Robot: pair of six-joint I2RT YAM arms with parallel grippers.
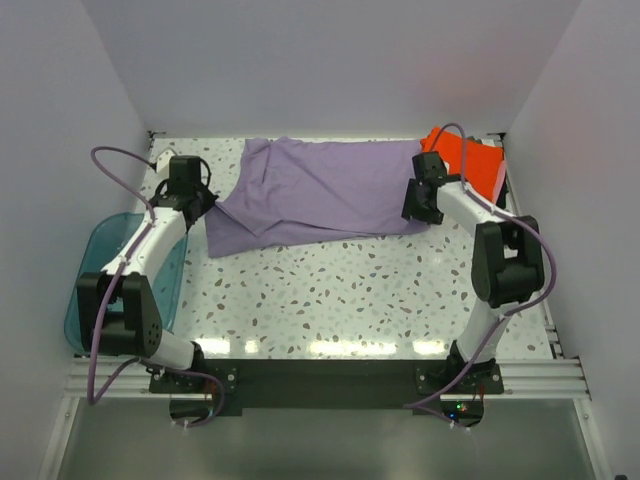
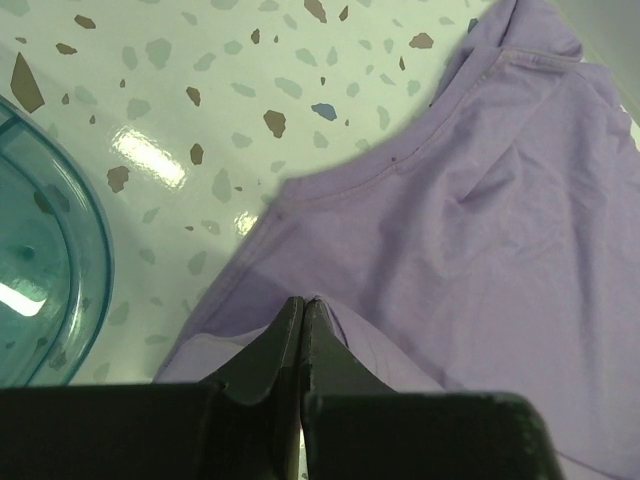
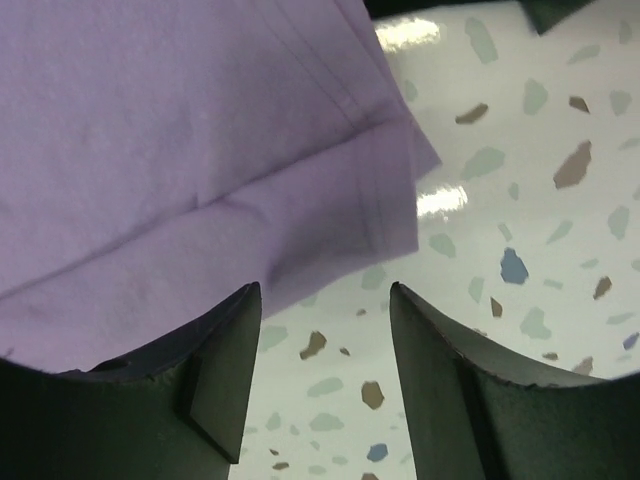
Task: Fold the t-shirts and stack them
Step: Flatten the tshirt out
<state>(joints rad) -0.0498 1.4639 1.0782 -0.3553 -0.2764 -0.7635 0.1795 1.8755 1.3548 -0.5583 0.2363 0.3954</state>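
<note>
Plainly, the left jaws are pressed shut at the left edge of the lavender t-shirt (image 1: 320, 195); whether they pinch cloth I cannot tell. The right jaws stand apart, empty, over its right hem corner. The shirt lies spread on the speckled surface (image 1: 350, 290), an orange-red t-shirt (image 1: 470, 160) just beyond its right end and a teal tub (image 1: 90, 270) off to its left.

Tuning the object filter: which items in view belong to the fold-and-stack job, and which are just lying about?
Job:
- purple t-shirt, spread out at the far side
- orange-red t-shirt, far right corner

Lying about:
- teal plastic tub, left edge
</note>
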